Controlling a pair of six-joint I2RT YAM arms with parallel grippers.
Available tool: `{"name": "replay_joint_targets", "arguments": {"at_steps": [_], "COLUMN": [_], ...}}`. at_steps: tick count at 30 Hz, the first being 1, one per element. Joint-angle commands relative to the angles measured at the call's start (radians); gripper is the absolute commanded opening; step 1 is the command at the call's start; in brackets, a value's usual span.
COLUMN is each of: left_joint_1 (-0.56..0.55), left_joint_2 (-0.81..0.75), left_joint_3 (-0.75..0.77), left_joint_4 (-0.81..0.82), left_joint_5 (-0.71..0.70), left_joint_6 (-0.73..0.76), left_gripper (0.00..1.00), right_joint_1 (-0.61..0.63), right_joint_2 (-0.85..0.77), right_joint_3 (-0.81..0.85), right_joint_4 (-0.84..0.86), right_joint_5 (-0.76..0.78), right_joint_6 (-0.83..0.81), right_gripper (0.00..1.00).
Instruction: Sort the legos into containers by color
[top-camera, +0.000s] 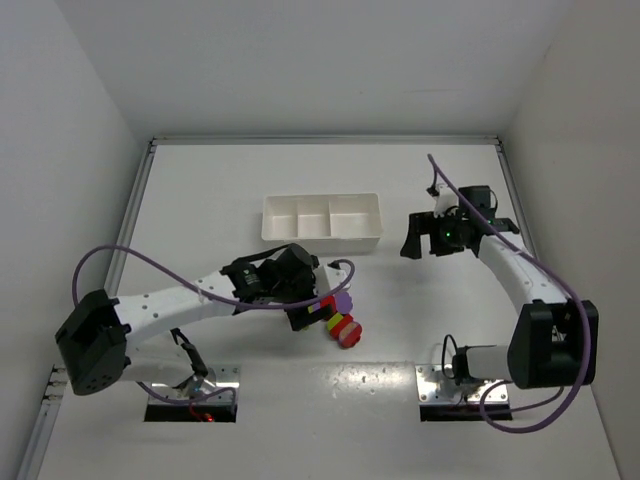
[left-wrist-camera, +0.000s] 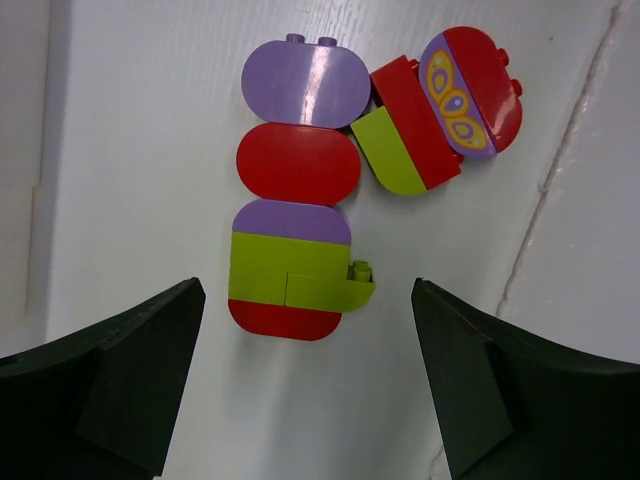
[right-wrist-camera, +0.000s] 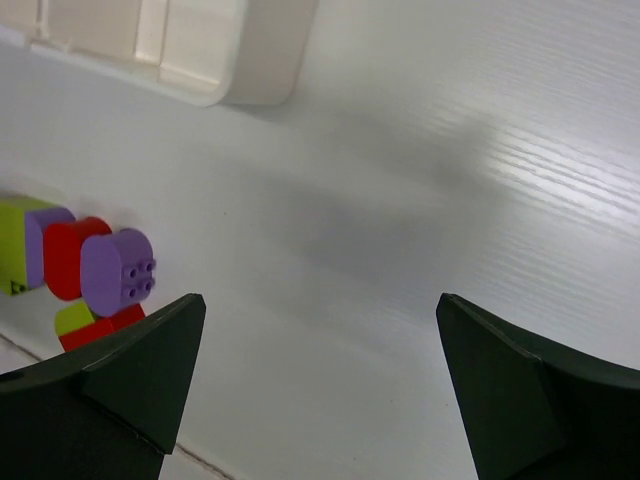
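Left claw (left-wrist-camera: 307, 300) (jaws apart) over legos (left-wrist-camera: 300, 165); tray (top-camera: 322, 241) beyond.

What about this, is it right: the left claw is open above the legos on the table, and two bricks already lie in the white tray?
Not quite: the white tray holds no bricks; the top external view shows all three compartments bare. The rest stands: the left claw is open above the legos on the table.
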Motion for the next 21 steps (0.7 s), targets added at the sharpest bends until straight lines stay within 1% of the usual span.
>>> {"name": "replay_joint_targets", "arguments": {"at_steps": [1,4,8,10,13,15,21], "left_joint_1": [-0.013,-0.013,-0.013,-0.013,-0.013,-0.013,0.008], "left_joint_2": [0.053,0.097,0.157,0.170,0.170,0.179,0.223], "left_joint_3": [-0.008,-0.008,-0.008,-0.008,-0.008,-0.019,-0.039], "left_joint_4": [0.117,0.162,0.172,0.182,0.182,0.182,0.211], "left_joint_5": [-0.039,-0.048,-0.068,-0.068,-0.046,-0.046,-0.055], "left_joint_6": [0.045,0.068,0.090,0.099,0.108,0.117,0.117], "left_gripper": [0.91,0.91,0.91,0.91,0.94,0.97,0.99], "right_joint_1": [-0.062,-0.116,-0.169,-0.183,-0.206,-0.217,-0.246], "right_joint_2": [-0.023,-0.032,-0.050,-0.050,-0.060,-0.060,-0.041], "right_joint_3": [0.009,0.009,0.009,0.000,0.000,0.000,0.000], "right_joint_4": [0.036,0.036,0.027,0.018,0.009,0.009,0.009], "right_joint_5": [-0.051,-0.088,-0.121,-0.122,-0.131,-0.131,-0.151], "right_joint_6": [0.085,0.096,0.105,0.105,0.105,0.105,0.105], "right_gripper": [0.99,0.99,0.99,0.99,0.99,0.99,0.99]}}
